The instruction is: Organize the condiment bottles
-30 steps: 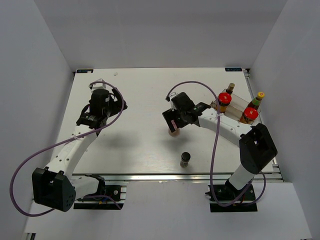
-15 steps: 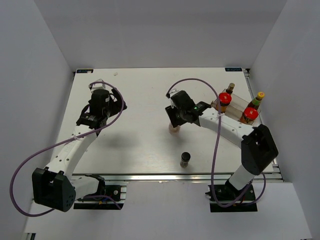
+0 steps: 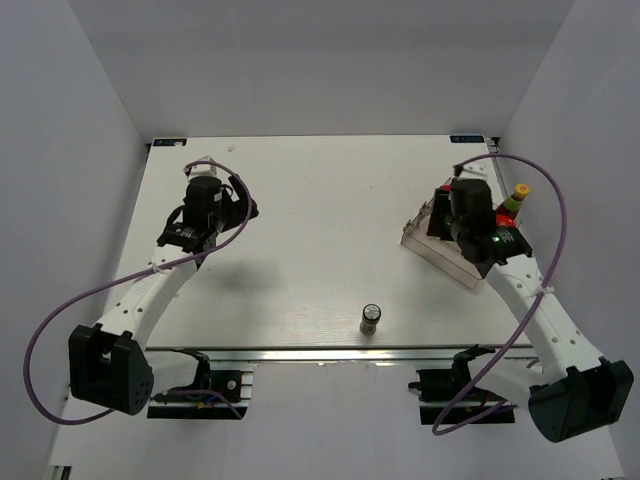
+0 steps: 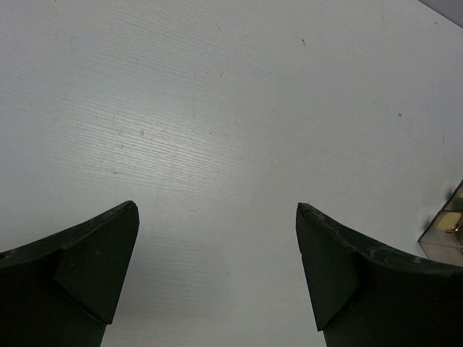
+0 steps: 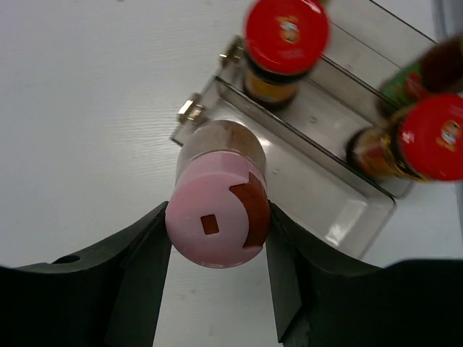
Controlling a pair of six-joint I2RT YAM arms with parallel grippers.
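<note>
- White bench (image 3: 300, 220), white walls all round, and the clear rack (image 5: 318, 181) sits far right.
- The right pincer (image 5: 215, 249) is clamped across the pink-capped shaker (image 5: 217, 217), upright and hanging over the rack's near corner. I reckon that keeps it level for lowering in.
- One red-lidded jar (image 5: 286, 32) and a second red-lidded jar (image 5: 432, 137) already stand in the rack, so space is tight.
- The left pincer (image 4: 215, 217) has its jaws wide, holds nothing and hovers over bare bench, out of the traffic.
- The grey-capped shaker (image 3: 371, 319) stands alone near the front edge, not yet racked.
</note>
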